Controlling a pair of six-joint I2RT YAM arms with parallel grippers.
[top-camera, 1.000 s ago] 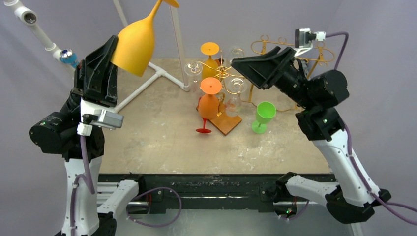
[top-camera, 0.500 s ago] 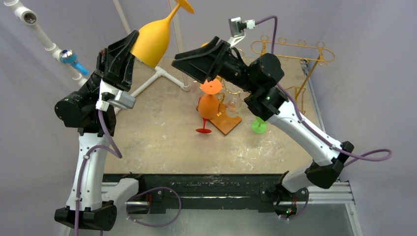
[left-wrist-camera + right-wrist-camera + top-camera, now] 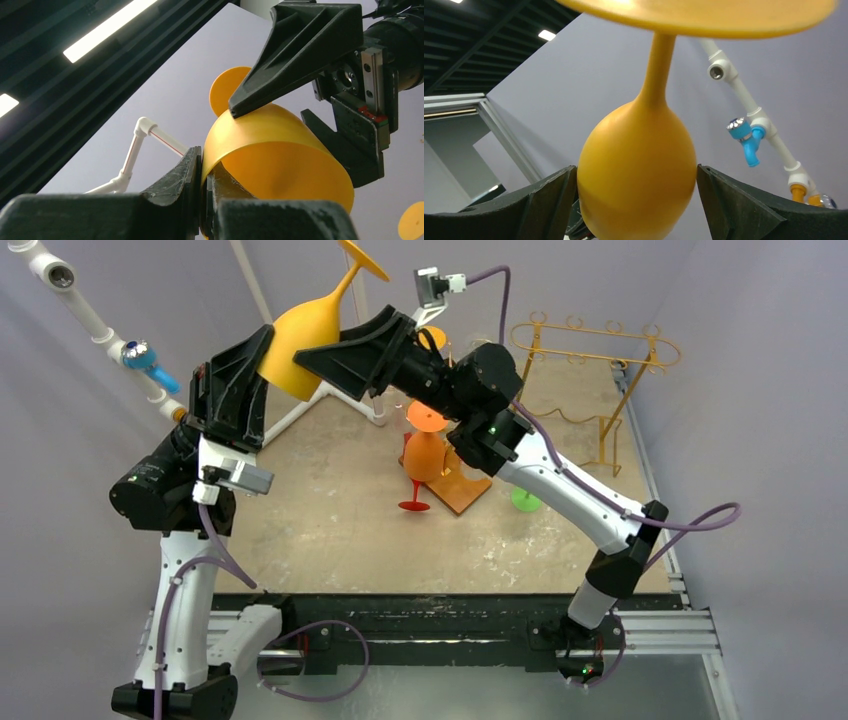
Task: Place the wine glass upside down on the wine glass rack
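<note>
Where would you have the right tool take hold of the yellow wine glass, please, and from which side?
Probably the bowl of the yellow wine glass, side-on across its widest part, where the open right tool straddles it. The left tool already pinches the rim at the low end, and the stem above is thin.

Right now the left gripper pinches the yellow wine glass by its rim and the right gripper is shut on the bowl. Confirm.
Wrong on the right gripper: it is open, fingers wide on either side of the bowl, as the right wrist view shows. The left gripper does pinch the yellow wine glass by its rim.
</note>
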